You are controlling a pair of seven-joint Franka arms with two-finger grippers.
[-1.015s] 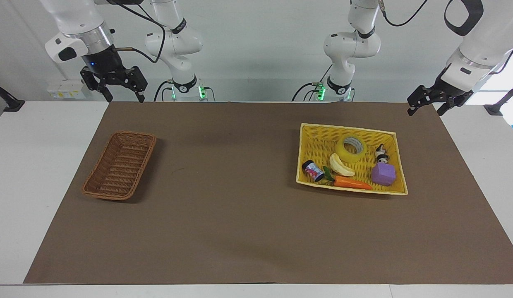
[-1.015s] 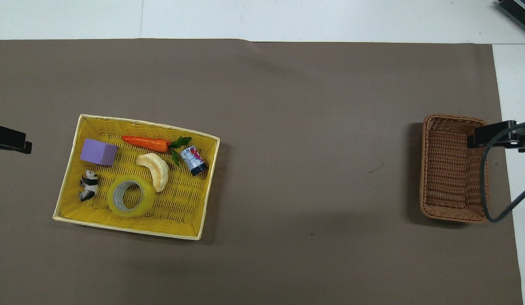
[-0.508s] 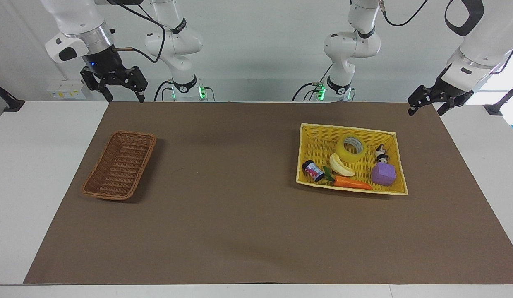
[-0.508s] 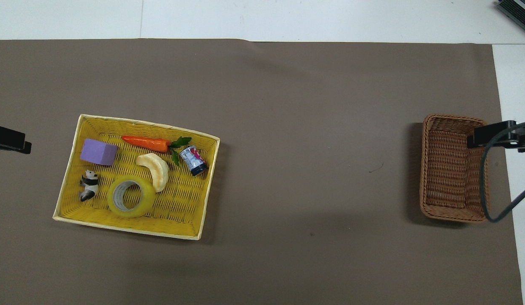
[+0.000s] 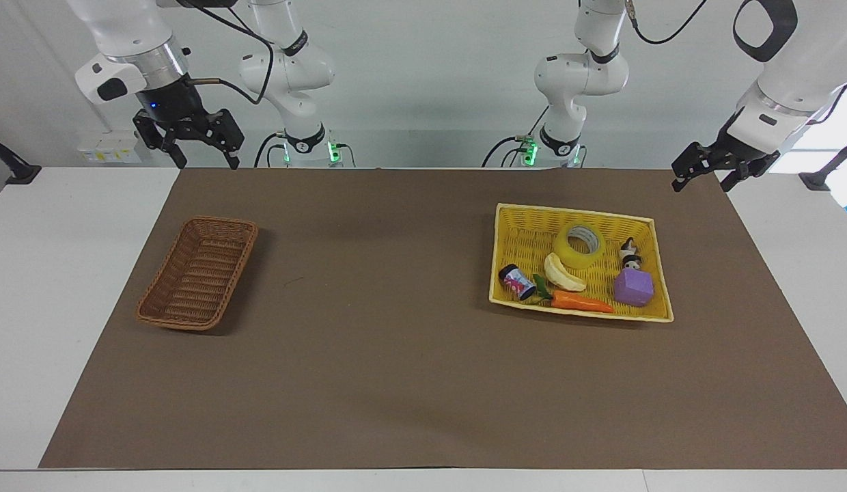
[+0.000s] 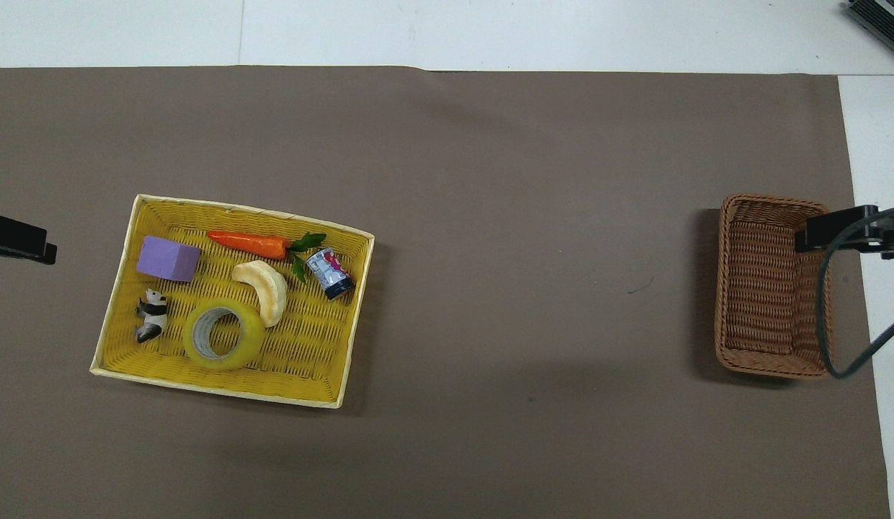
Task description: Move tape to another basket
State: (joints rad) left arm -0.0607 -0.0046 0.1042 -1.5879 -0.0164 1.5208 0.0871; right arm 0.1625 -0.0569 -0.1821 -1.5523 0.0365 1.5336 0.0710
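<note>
In the facing view we find the tape [image 5: 580, 244] lying flat in the yellow basket [image 5: 509, 213] at right of centre, in the part of it nearer the robots, touching the banana [image 5: 562, 272] just below it in the frame. The same basket holds a panda figure [image 5: 629, 253] beside the tape, a purple block [image 5: 633, 288], a carrot [image 5: 579, 301] along the lower wall and a small can [image 5: 517, 281] near the lower-left corner. The brown basket [image 5: 199, 273] sits at centre left on the brown mat [image 5: 396, 355], well apart from the yellow one, with nothing in it. The right gripper [image 5: 202, 161] hangs at upper left over the mat's top edge, above the brown basket in the frame; its fingers are spread wide and hold nothing. The left gripper [image 5: 701, 180] hangs at upper right over the mat's corner; its fingers stand apart and grip nothing. In the overhead view we note the tape [image 6: 223, 335] at lower left of the frame, by the yellow basket's [image 6: 238, 210] lower wall, between panda [image 6: 151, 315] and banana [image 6: 264, 290]. The brown basket [image 6: 721, 288] lies at the right edge. Of the left gripper [image 6: 18, 241] only a dark tip shows at the left edge, and of the right gripper [image 6: 843, 229] a tip over the brown basket's rim; from this view we cannot tell the opening of either.
</note>
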